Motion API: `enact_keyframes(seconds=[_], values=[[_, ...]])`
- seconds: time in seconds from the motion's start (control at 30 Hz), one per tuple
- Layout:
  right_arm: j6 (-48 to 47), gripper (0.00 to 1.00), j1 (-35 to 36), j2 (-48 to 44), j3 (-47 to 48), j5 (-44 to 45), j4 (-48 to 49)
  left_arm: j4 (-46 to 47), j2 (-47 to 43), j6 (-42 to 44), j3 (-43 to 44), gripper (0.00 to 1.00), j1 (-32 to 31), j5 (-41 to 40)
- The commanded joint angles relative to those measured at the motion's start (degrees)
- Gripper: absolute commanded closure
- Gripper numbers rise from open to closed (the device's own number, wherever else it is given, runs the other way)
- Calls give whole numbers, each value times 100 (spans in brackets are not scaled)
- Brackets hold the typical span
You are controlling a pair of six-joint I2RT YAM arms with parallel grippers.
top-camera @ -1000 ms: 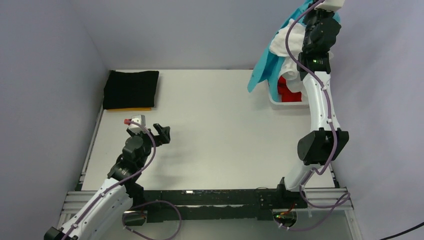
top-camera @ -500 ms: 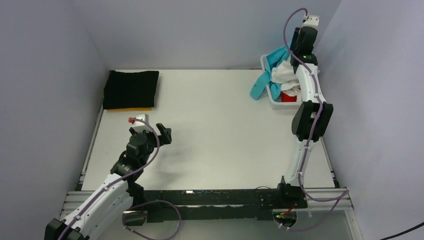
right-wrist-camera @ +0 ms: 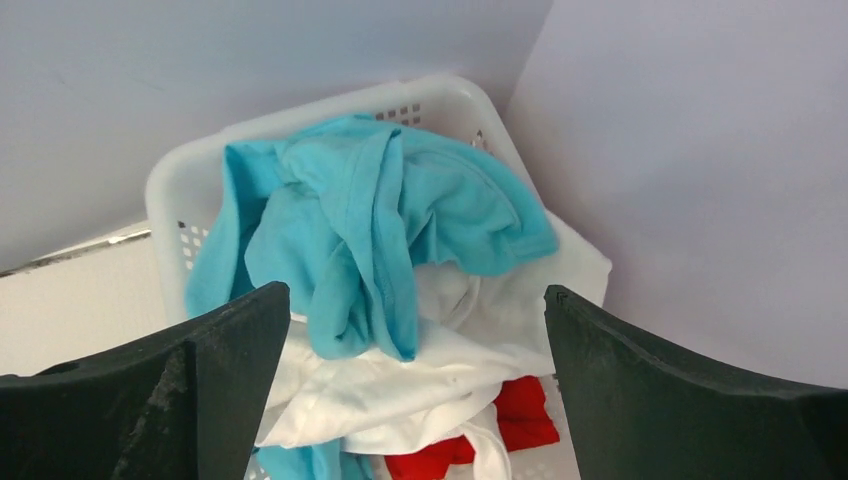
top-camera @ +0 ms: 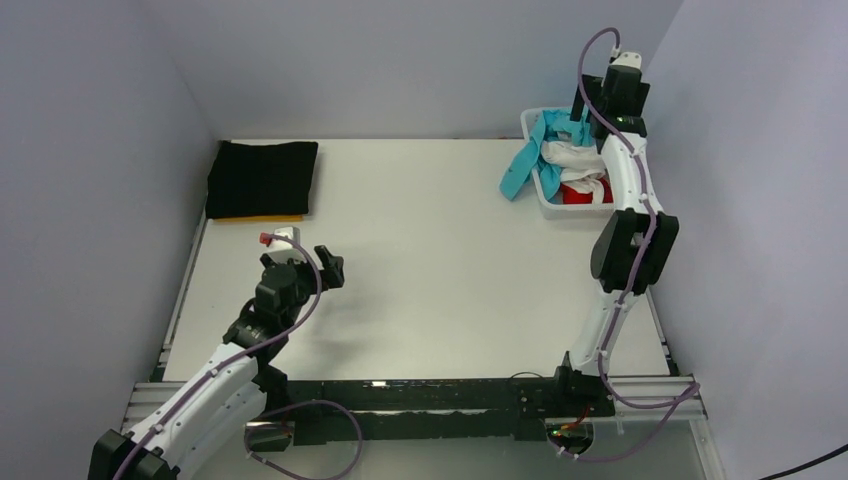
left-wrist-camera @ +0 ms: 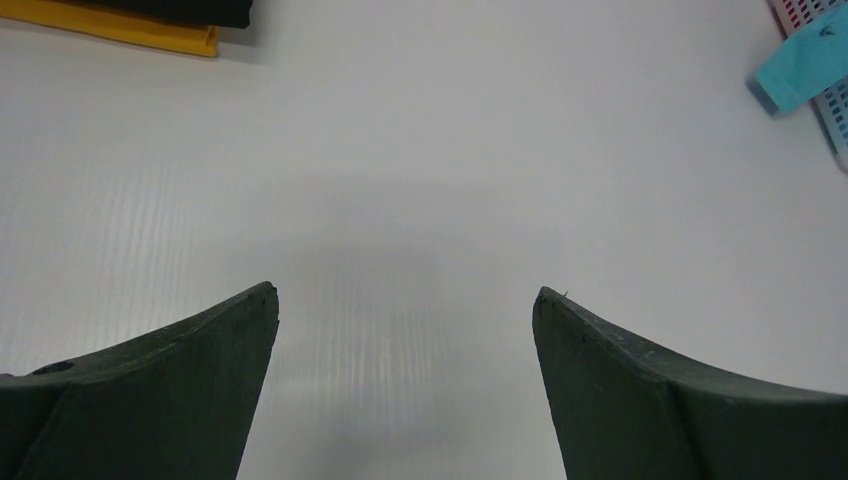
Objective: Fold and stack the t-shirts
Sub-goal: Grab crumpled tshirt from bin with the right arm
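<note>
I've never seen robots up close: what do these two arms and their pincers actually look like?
The left arm and right arm have white shells, black joints and lilac cables looped outside. Their fingers are dark, matte, tapering wedges.

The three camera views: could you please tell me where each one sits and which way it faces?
Top external: above and behind the bases, looking down on the table; both arms show.
Left wrist: on the left arm, facing the table past the open left gripper; its two fingers show.
Right wrist: looking down into the basket past the open right gripper; its fingers show.
Shared: the turquoise t-shirt hanging over the basket appears in all three.
</note>
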Motion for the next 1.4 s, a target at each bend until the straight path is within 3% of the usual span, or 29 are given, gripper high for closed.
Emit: enact_keyframes(seconds=[0.0, 0.1, 0.23, 0.47, 0.57, 0.77, 1.07, 1.37], values=[[-307, 0, -222, -303, 34, -859, 435, 303, 59, 29, 177, 0, -10, 102], [-232, 0, -230, 336, 928, -1312, 65, 306, 133, 3, 194, 1, -7, 113], [-74, 6, -233, 1051, 1901, -1013, -371, 245, 163, -17, 208, 1, -9, 62], [88, 24, -238, 1368, 1765, -977, 61, 251, 165, 0, 211, 1, -9, 35], [167, 43, -238, 1548, 1880, -1065, 54, 236, 211, -17, 215, 0, -10, 20], [229, 100, -236, 1398, 1779, -1042, 350, 240, 247, -9, 228, 1, -5, 19], [328, 100, -238, 633, 1725, -899, 881, 242, 211, -37, 226, 1, -5, 19], [577, 100, -239, -140, 2021, -712, 2236, 298, 210, -101, 216, 1, -5, 63]])
